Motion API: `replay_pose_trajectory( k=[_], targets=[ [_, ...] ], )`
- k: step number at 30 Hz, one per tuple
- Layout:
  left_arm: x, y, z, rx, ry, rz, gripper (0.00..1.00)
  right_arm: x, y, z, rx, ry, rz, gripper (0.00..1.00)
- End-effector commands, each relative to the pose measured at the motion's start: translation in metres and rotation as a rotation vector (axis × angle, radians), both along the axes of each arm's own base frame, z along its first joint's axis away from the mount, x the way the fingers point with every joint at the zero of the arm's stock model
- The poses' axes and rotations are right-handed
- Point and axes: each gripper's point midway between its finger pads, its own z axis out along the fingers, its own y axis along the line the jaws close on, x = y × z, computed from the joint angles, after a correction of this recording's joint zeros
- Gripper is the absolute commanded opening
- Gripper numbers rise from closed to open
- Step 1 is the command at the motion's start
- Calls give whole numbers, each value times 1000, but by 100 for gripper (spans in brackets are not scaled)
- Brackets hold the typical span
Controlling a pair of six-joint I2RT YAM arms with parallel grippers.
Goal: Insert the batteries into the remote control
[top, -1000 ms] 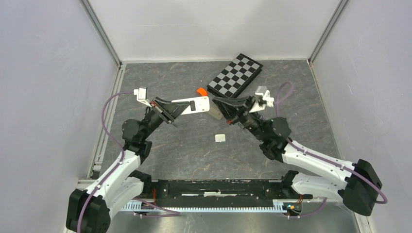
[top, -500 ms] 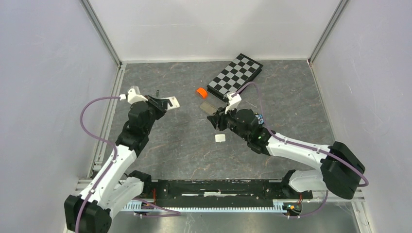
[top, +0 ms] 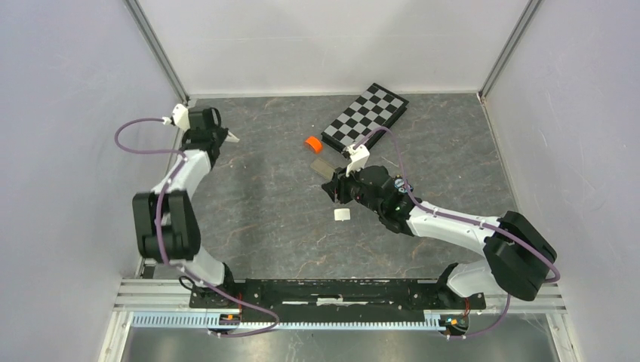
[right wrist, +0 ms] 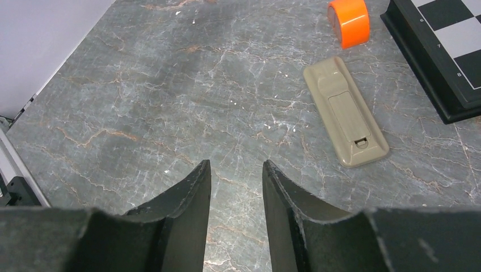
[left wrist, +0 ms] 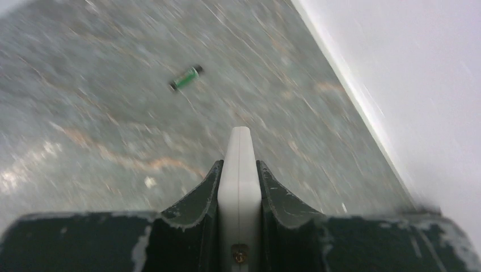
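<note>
My left gripper (left wrist: 239,164) is shut on the edge of a slim white remote control (left wrist: 239,187), which sticks out past its fingertips. In the top view that gripper (top: 224,136) is at the back left corner, close to the wall. One of the batteries (left wrist: 186,77), green and dark, lies on the floor ahead of it in the blurred left wrist view. My right gripper (right wrist: 236,164) is open with nothing between its fingers. It hovers over the middle of the floor (top: 334,188).
A beige remote (right wrist: 346,112) lies back side up just ahead and right of my right gripper. An orange roll (right wrist: 349,21) and a folded checkerboard (right wrist: 442,51) lie beyond it. A small white piece (top: 342,215) lies on the floor near the right arm.
My left arm has swung from the middle to the back left corner, carrying the white remote. My right gripper has opened and pulled back from the remote toward the middle.
</note>
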Motion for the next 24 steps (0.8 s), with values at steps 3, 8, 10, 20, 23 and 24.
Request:
replay_pose_trajectory(
  k=[3,8,10,20,23,24],
  targets=[
    [55,108,13,105,-69,270,2,5,6,15,50,-10,30,42],
    [83,155,11,240,-6,263,2,6,3,11,55,4,29,40],
    [90,166,-1,256,27,260,2,8,2,8,59,11,23,39],
    [104,191,-78,310,255,245,2,6,-1,3,79,50,50,32],
    [103,195,-95,281,290,250,2,4,-4,6,91,50,49,30],
    [101,197,-99,275,302,253,2,3,-5,8,95,44,49,30]
  ],
)
